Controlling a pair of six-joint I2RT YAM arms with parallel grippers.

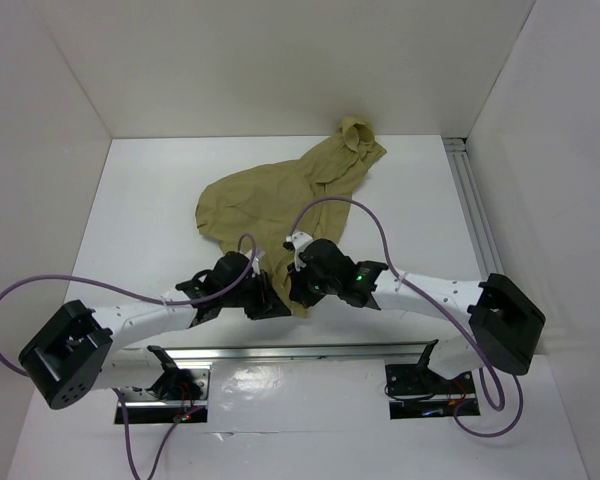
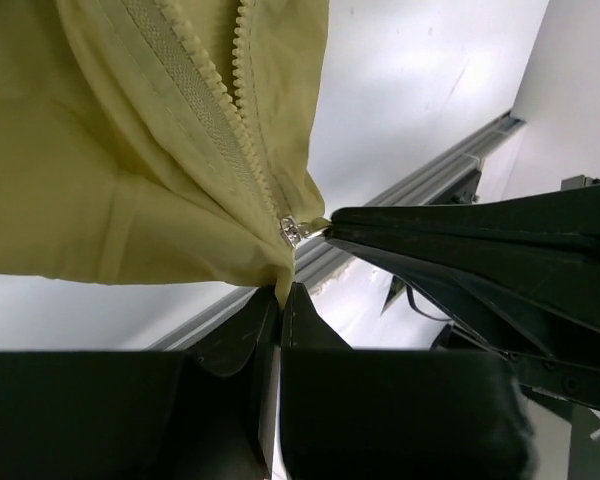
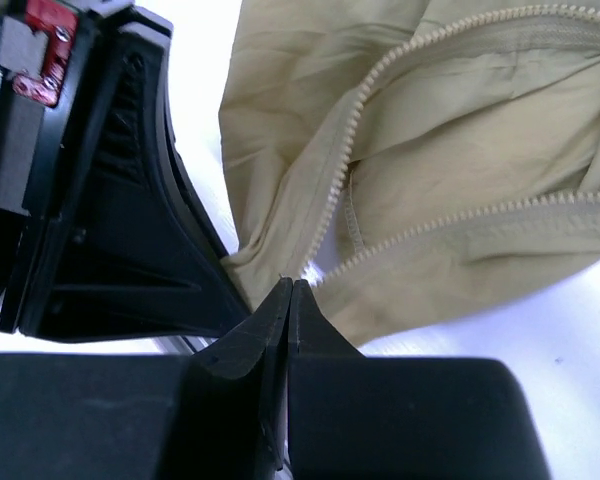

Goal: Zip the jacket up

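The olive-tan jacket [image 1: 280, 190] lies bunched on the white table, hood at the back right, with its lower hem drawn toward the arms. My left gripper [image 1: 270, 300] is shut on the jacket's bottom corner [image 2: 280, 283], just under the metal zipper slider [image 2: 291, 230]. My right gripper [image 1: 298, 290] is shut with its tips [image 3: 288, 285] at the slider's pull. Its dark fingers [image 2: 430, 235] reach in from the right in the left wrist view. Above the slider the two rows of zipper teeth [image 3: 352, 130] stand apart. The jacket [image 3: 460, 200] fills the upper right of the right wrist view.
An aluminium rail [image 1: 310, 352] runs along the near table edge behind the arms, and another [image 1: 475, 210] along the right side. White walls close in the left, back and right. Purple cables [image 1: 365, 215] loop over the arms. The left gripper's body [image 3: 100, 200] sits close beside my right fingers.
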